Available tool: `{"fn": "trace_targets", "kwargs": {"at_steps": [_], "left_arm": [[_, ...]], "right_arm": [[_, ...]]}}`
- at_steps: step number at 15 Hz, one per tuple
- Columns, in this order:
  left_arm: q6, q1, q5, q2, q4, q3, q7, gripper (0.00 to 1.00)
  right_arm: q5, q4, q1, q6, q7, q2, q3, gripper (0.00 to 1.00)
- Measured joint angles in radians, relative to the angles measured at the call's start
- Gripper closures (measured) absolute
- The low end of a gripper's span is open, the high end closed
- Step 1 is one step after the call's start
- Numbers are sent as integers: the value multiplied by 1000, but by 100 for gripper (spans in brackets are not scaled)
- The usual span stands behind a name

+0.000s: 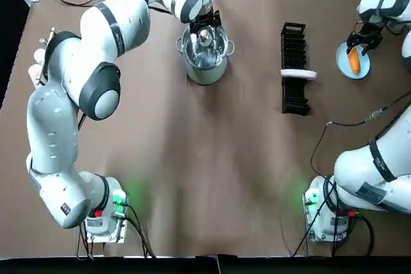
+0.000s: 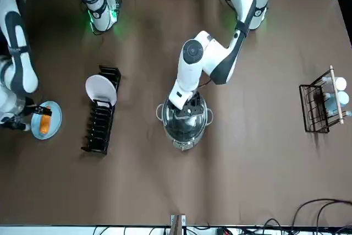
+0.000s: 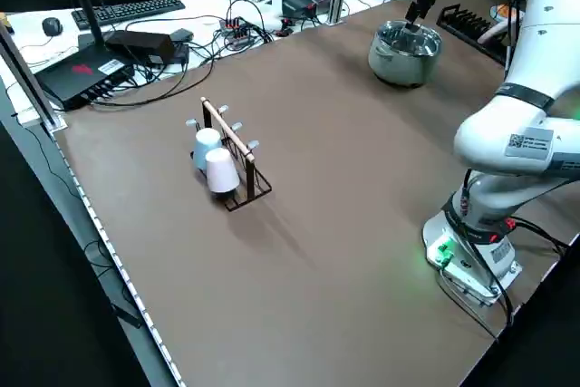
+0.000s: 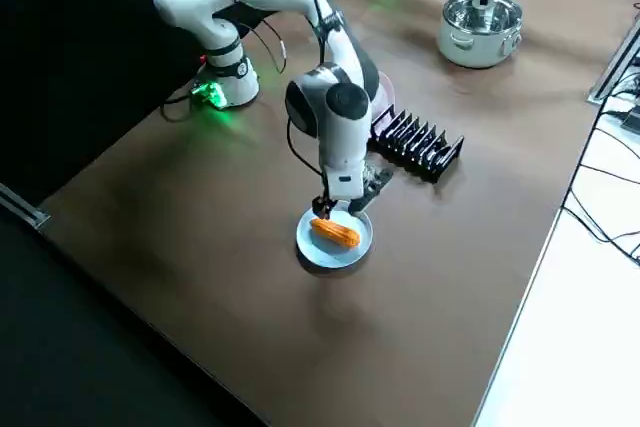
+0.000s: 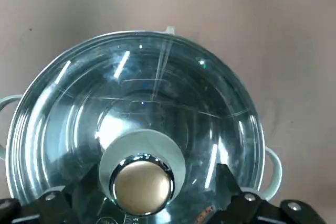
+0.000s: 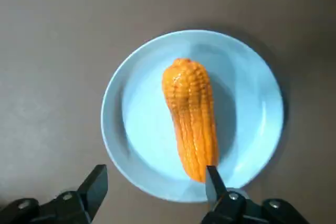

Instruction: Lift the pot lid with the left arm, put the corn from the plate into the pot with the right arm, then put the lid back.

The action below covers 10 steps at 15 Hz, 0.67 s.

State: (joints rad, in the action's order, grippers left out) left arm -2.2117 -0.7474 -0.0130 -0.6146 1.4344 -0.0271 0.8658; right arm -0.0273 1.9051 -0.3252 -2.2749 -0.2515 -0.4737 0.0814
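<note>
A steel pot stands at the far middle of the table with its glass lid on. My left gripper is low over the lid, open, with one finger on each side of the metal knob; the front view shows the left gripper over the pot. At the far right, an orange corn cob lies on a light blue plate. My right gripper hangs open just above the plate's edge, one fingertip near the cob's end. The top view shows the corn under that gripper.
A black dish rack holding one white plate stands between pot and corn plate. A wire rack with cups sits at my left side of the table. Cables and electronics lie beyond the table edge.
</note>
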Motion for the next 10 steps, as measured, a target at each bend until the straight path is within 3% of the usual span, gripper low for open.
{"fn": "trace_targets", "kwargs": {"at_steps": [5,7,9,10], "left_arm": [[44,-2,0,-7,0,0,6,7],[61,-5,0,-9,0,0,6,22],[68,-6,0,-9,-3,-2,6,26],[77,-6,0,-7,-6,-3,6,33]], "right_arm": [[0,-1,-4,-40,-59,-36,0,27],[0,-3,-8,-41,-96,-37,0,27],[0,-13,-10,-44,-114,-38,0,27],[0,-21,-10,-44,-123,-40,0,27]]}}
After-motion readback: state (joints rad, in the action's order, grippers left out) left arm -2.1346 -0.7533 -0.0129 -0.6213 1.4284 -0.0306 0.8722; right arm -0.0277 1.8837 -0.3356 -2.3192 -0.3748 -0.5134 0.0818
